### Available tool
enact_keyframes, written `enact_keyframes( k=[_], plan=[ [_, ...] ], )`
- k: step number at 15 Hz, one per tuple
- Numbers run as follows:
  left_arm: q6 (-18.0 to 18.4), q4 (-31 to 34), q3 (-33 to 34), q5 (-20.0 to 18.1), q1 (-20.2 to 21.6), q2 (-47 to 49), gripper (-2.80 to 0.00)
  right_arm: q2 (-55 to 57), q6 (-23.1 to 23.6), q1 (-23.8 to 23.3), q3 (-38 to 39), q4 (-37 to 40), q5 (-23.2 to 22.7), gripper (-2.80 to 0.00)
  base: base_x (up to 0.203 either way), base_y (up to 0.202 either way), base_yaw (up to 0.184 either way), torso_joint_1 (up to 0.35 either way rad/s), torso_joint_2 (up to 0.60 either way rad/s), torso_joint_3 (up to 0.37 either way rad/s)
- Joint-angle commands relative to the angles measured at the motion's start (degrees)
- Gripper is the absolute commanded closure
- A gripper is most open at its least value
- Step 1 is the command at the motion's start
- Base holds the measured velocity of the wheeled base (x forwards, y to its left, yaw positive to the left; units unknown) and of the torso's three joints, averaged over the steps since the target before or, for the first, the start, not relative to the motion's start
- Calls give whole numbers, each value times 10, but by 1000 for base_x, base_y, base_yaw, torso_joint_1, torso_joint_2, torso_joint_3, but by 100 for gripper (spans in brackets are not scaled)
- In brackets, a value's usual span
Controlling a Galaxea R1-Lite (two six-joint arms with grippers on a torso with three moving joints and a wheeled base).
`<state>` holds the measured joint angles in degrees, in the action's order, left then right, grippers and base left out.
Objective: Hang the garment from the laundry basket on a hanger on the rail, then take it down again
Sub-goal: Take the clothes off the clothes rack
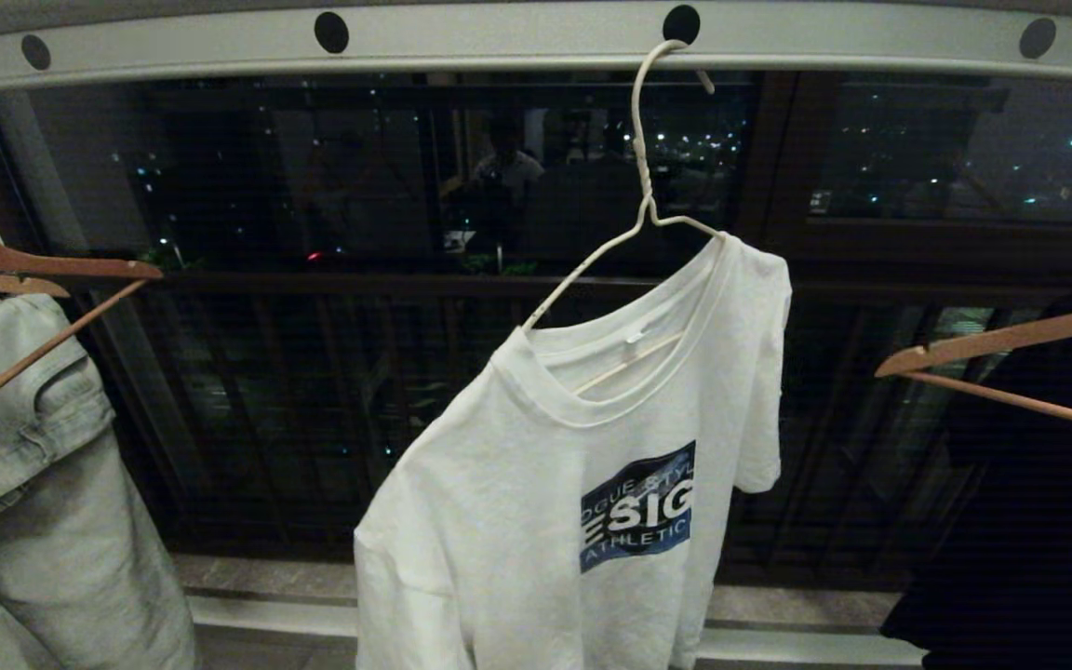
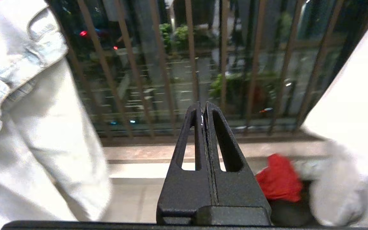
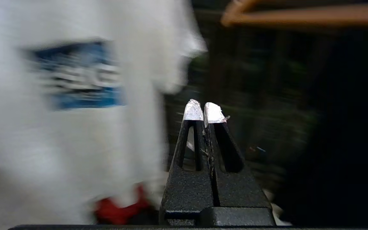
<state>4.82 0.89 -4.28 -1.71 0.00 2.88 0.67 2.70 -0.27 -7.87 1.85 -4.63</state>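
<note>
The rail (image 1: 517,42) is taken as the landmark: a pale bar with round dark holes, run across the top of the head view. The hanger (image 1: 645,177) is hooked over the rail just below one of the holes, right of the rail's middle, and is seen tilted, its left shoulder dropped low. The garment (image 1: 582,484) is hung from the hanger below the rail, its collar slipped down the lower arm of the wire so that the shirt is draped askew; the blue chest print with white letters is turned toward the camera.

Below the rail's left end, a brown wooden hanger (image 1: 29,270) is seen with a pale denim garment (image 1: 24,484) beneath it. Below the rail's right end, another wooden hanger (image 1: 1011,349) is shown above a dark garment (image 1: 1029,521). The dark balcony railing (image 1: 313,400) is placed behind everything that is hung from the rail.

Neither arm is shown in the head view. In the left wrist view, the left gripper (image 2: 202,108) is held low, between the denim garment and the white shirt, its fingers pressed together on nothing. In the right wrist view, the right gripper (image 3: 203,110) is held beside the shirt's printed front, apart from it, its foil-tipped fingers pressed together and empty. Something red (image 2: 279,179) is seen low down beside white cloth.
</note>
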Motion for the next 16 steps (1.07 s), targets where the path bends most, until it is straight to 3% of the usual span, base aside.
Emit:
enact_keyframes(
  k=[1, 5, 9, 16],
  plan=[
    [15, -2, 37, 4, 0, -29, 0, -7, 25, 0, 47, -13, 32, 0, 0, 0, 0, 0, 0, 0],
    [-10, -1, 40, 5, 0, -29, 0, -7, 43, 0, 78, -16, 37, 0, 0, 0, 0, 0, 0, 0],
    [-22, -2, 40, 5, 0, -29, 0, -7, 0, 0, 78, -15, 38, 0, 0, 0, 0, 0, 0, 0],
    [-30, -2, 40, 6, 0, -29, 0, -7, -2, 0, 78, -15, 38, 0, 0, 0, 0, 0, 0, 0]
  ],
)
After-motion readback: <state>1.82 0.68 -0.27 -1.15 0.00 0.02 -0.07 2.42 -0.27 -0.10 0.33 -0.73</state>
